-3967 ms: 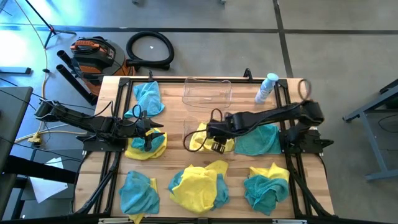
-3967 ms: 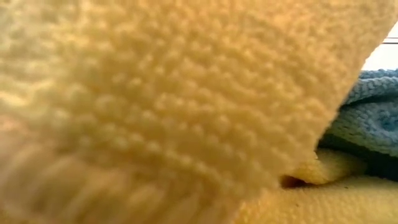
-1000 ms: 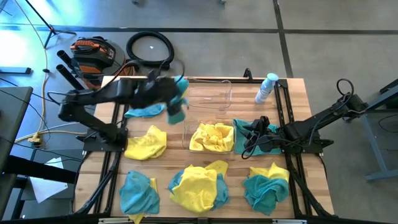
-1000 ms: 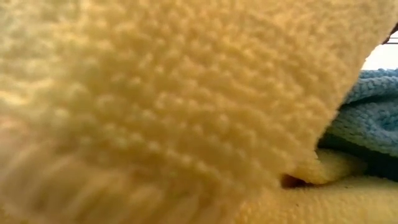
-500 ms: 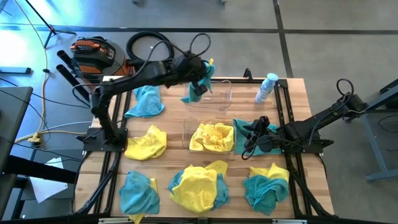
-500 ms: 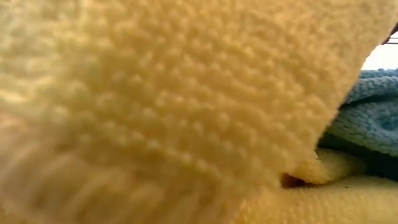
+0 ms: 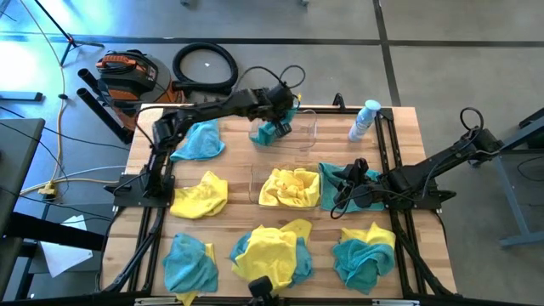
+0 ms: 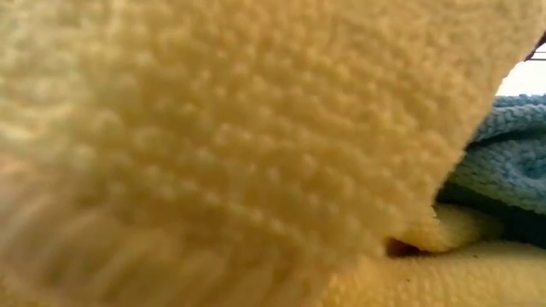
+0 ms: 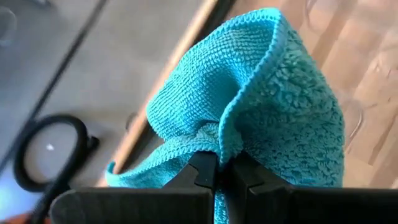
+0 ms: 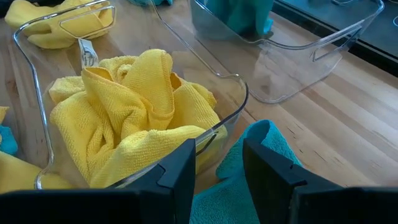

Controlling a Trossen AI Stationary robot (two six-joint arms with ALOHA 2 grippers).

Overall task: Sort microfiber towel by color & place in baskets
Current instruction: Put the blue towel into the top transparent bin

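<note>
My left gripper (image 7: 280, 119) reaches over the far basket (image 7: 297, 136), shut on a teal microfiber towel (image 7: 270, 130) that hangs down into it (image 10: 239, 15). The near basket (image 7: 255, 183) holds a crumpled yellow towel (image 10: 137, 112). My right gripper (image 10: 217, 168) waits open at the table's right, just above another teal towel (image 10: 255, 155) lying beside the near basket. Whether it touches that towel, I cannot tell. The low view is filled by a yellow towel (image 8: 239, 136). My left gripper pinches a bunched fold (image 9: 217, 146) of the teal towel between its two fingers; several layers gather at the pinch. The fingers slant down from the table's left. The towel hangs slack below them inside the far basket's walls.
Loose towels lie around: teal (image 7: 200, 140) and yellow (image 7: 200, 195) at the left, teal (image 7: 187, 263), a yellow-and-teal heap (image 7: 272, 255) and a teal-and-yellow heap (image 7: 365, 251) along the near edge. A clear bottle with a blue cap (image 7: 365, 119) stands at the far right.
My left gripper has carried the teal towel toward the table's right and far edge, from on top of the yellow towel at the left to above the far basket, then down. The towel now hangs into the basket.
</note>
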